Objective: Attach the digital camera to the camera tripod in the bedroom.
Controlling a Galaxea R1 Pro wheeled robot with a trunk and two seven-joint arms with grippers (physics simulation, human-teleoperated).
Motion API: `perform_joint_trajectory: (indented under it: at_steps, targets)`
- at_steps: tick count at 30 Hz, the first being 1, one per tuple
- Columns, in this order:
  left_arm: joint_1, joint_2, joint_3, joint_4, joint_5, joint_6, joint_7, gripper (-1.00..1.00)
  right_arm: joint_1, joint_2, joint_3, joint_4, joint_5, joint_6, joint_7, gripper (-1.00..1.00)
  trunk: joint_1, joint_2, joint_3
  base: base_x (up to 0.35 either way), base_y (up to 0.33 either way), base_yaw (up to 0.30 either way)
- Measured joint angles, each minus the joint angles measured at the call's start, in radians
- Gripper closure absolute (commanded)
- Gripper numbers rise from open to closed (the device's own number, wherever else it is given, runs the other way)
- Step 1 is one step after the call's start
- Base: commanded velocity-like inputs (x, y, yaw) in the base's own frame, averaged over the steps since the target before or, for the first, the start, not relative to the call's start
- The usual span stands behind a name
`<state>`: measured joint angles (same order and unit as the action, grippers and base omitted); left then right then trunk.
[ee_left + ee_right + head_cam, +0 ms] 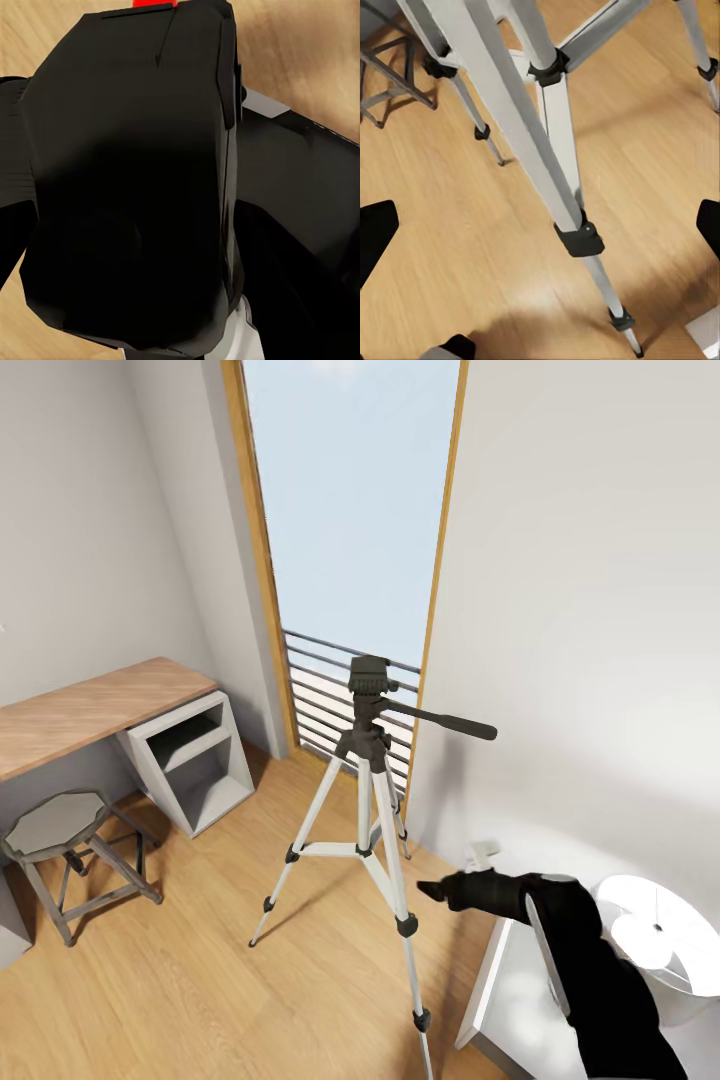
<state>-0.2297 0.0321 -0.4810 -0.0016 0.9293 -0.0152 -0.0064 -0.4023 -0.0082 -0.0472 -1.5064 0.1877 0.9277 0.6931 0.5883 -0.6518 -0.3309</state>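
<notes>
Center of head view: camera tripod point(367, 790) stood on wood floor point(180, 950) before window point(350, 510). Lower right, right gripper point(432, 888) seen beside tripod leg, fingers spread wide. Digital camera point(135, 187) clamped in left gripper, red button point(154, 4) at top edge.

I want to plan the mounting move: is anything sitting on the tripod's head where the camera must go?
Nothing visible: the camera tripod stands free on the floor, its head bare. The digital camera sits close against the left wrist camera.
</notes>
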Motion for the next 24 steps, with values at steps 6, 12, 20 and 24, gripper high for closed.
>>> perform_joint_trajectory:
  at_steps: [6,12,20,24]
  targets:
    - [0.000,0.000,0.000,0.000,0.000,0.000,0.000,1.00,0.000,0.003,0.025,0.005,-0.002,-0.049,0.042,-1.00,0.000,0.000,0.000,0.000,0.000,0.000]
    - [0.000,0.000,0.000,0.000,-0.001,0.000,0.000,1.00,0.001,0.004,0.031,0.010,-0.002,-0.068,0.079,-1.00,0.000,0.000,0.000,0.000,0.000,0.000]
    - [0.000,0.000,0.000,0.000,-0.001,0.000,-0.001,1.00,0.001,0.031,0.033,0.011,0.002,-0.076,0.072,-1.00,0.000,0.000,0.000,0.000,0.000,0.000]
    - [0.000,-0.001,0.000,0.000,-0.001,0.000,0.000,1.00,0.001,0.061,0.031,0.011,0.004,-0.108,0.058,-1.00,0.000,0.000,0.000,0.000,0.000,0.000]
